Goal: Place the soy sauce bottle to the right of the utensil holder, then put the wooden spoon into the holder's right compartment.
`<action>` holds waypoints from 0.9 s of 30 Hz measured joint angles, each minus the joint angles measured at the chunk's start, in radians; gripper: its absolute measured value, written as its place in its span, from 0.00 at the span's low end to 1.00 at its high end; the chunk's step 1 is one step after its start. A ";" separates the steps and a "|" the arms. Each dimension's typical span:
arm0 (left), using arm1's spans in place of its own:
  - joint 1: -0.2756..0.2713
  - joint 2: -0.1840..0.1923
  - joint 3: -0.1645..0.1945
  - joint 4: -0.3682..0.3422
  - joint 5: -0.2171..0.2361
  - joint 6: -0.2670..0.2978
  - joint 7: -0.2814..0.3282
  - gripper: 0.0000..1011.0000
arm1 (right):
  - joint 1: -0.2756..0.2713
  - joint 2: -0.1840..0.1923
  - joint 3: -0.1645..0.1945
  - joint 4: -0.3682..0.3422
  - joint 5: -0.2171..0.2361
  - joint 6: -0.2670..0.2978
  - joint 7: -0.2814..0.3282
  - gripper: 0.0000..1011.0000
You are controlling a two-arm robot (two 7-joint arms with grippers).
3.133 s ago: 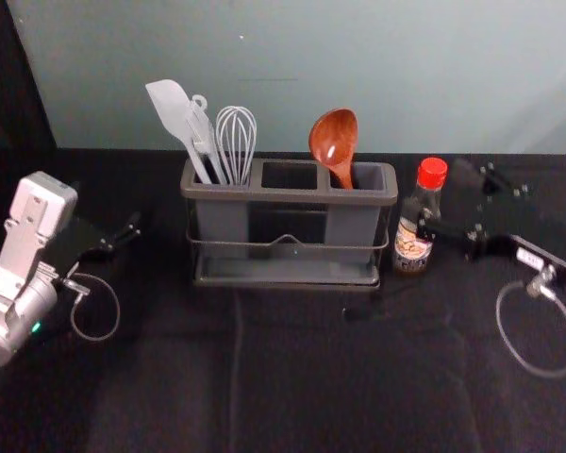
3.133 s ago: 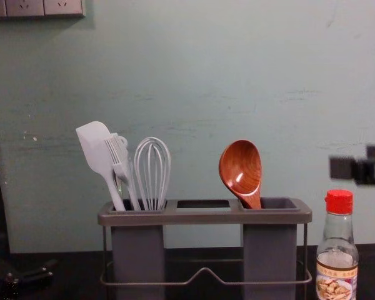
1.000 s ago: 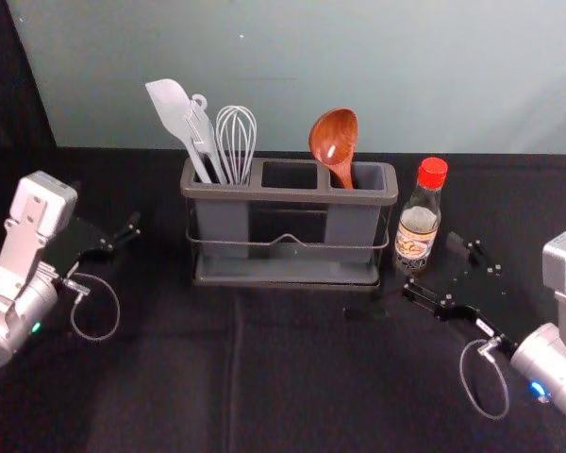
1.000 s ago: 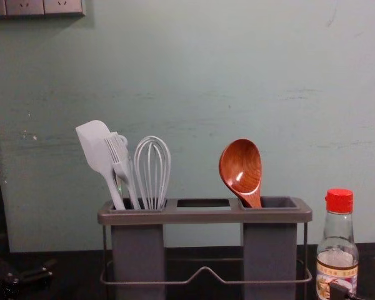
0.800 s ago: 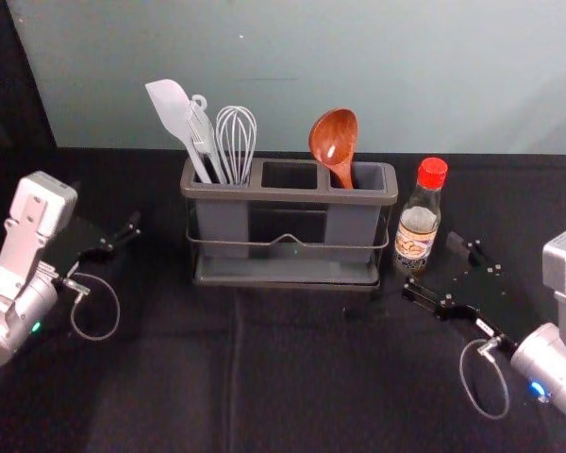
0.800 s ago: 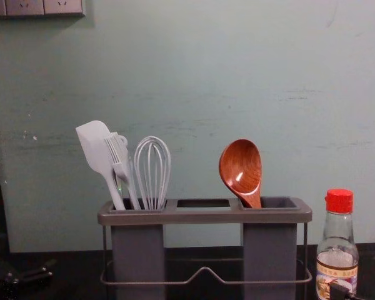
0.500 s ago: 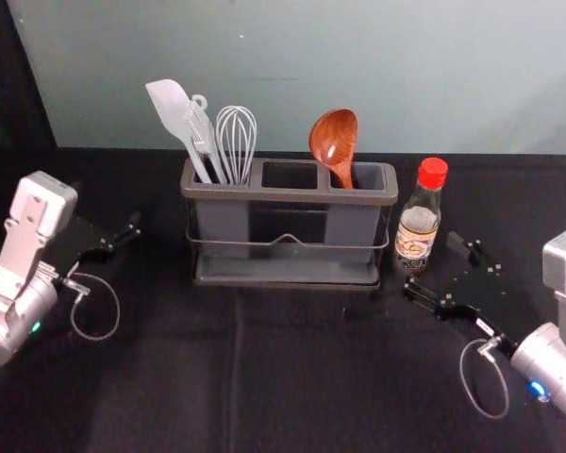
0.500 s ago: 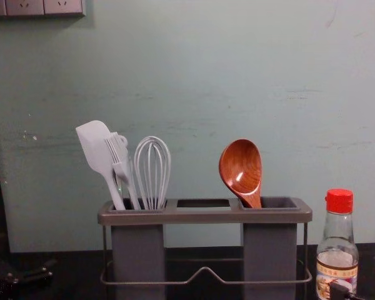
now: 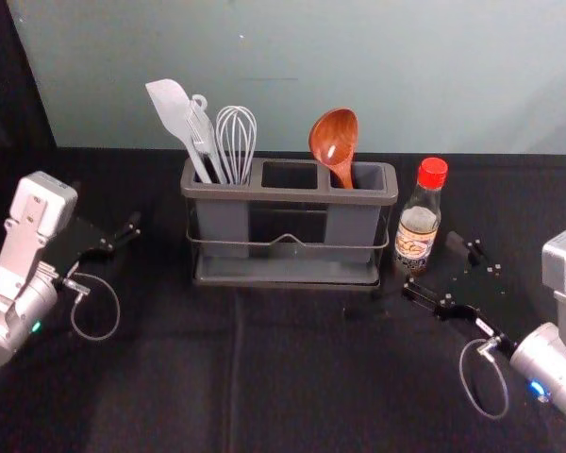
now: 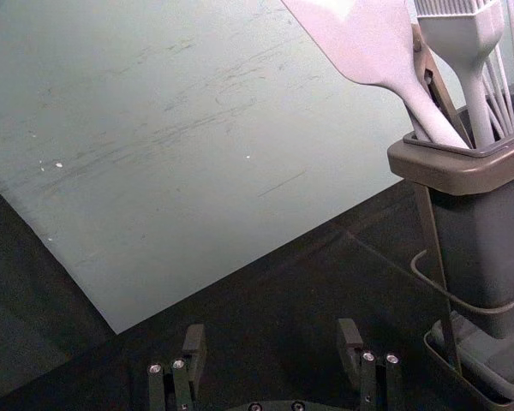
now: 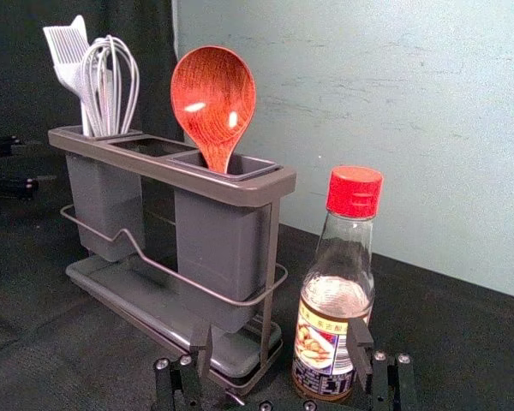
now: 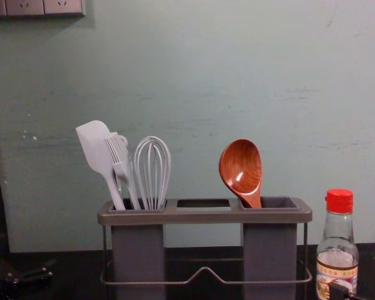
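head: high, forward and down | chest: lower, level forward | wrists: nearer | all share: utensil holder [image 9: 292,195]

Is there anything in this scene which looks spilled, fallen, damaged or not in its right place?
Nothing stands out. The soy sauce bottle stands upright right of the utensil holder, and the wooden spoon leans in its right compartment. The right gripper is open near the bottle; the left gripper is left of the holder.

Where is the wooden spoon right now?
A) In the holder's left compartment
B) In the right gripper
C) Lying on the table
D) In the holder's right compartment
D: the wooden spoon stands in the right compartment of the utensil holder, on the soy sauce bottle's side.
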 joint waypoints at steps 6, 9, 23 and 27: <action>0.000 0.000 0.000 0.000 0.000 0.000 0.000 0.99 | 0.000 0.000 0.000 0.000 0.000 0.001 0.000 0.99; 0.000 0.000 0.000 0.000 0.000 0.000 0.000 0.99 | 0.000 0.000 0.000 0.000 0.000 0.001 -0.001 0.99; 0.000 0.000 0.000 0.000 0.000 0.000 0.000 0.99 | 0.000 0.000 0.000 0.000 0.000 0.001 -0.001 0.99; 0.000 0.000 0.000 0.000 0.000 0.000 0.000 0.99 | 0.000 0.000 0.000 0.000 0.000 0.002 -0.001 0.99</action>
